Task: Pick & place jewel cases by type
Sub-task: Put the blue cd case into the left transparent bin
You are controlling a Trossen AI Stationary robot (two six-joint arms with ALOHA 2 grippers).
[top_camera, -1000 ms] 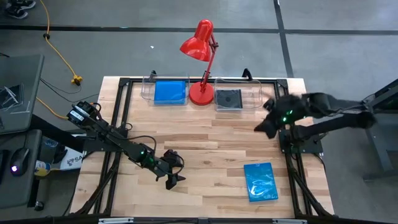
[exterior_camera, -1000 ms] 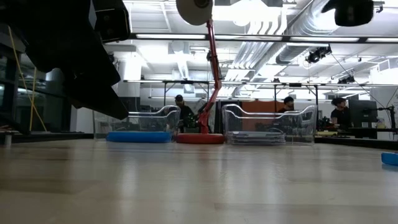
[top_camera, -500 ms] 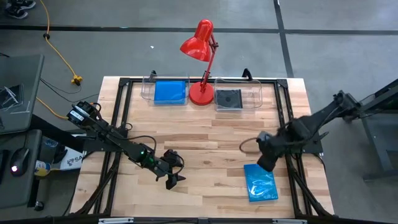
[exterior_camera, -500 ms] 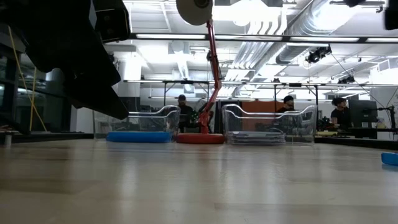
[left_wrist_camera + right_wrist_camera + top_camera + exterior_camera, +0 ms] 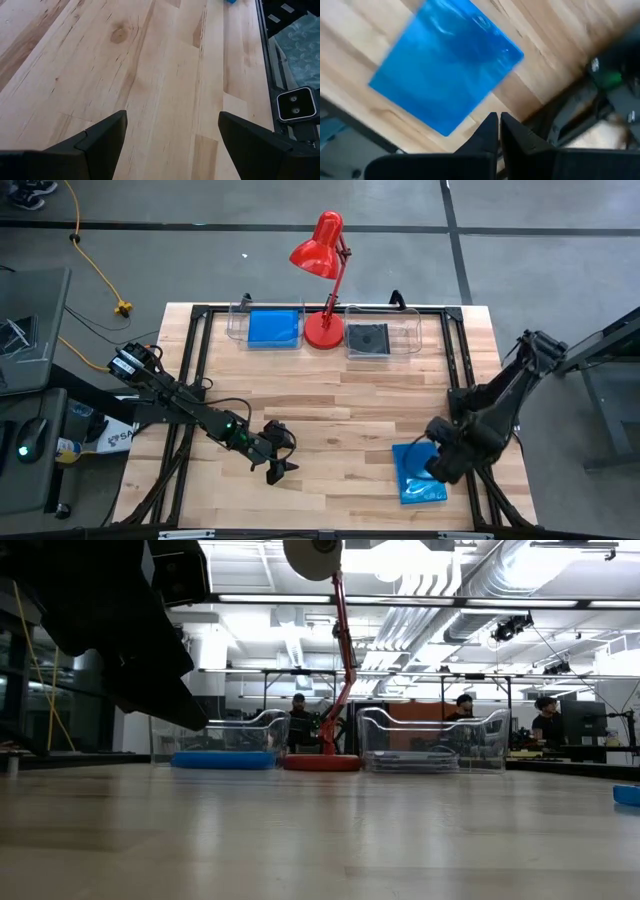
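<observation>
A glossy blue patterned jewel case (image 5: pixel 408 474) lies flat on the table near its near right corner. It also shows in the right wrist view (image 5: pixel 445 70) and at the edge of the low view (image 5: pixel 628 795). My right gripper (image 5: pixel 440 465) hangs over the case's right part, shut and empty (image 5: pixel 499 117). My left gripper (image 5: pixel 278 470) rests low over the near middle-left of the table, open and empty (image 5: pixel 172 120). A blue case (image 5: pixel 273 328) lies in the left clear tray. A dark case (image 5: pixel 368 338) lies in the right clear tray.
A red desk lamp (image 5: pixel 322 250) stands at the far edge between the two clear trays (image 5: pixel 228 735) (image 5: pixel 432 740). Black frame rails (image 5: pixel 470 450) run along the table's right side. Bare wood lies between the two grippers. People show in the room beyond.
My right gripper has swung from the far right, beside the dark-case tray, toward the near edge. It now hangs over the blue patterned case. The case has not moved.
</observation>
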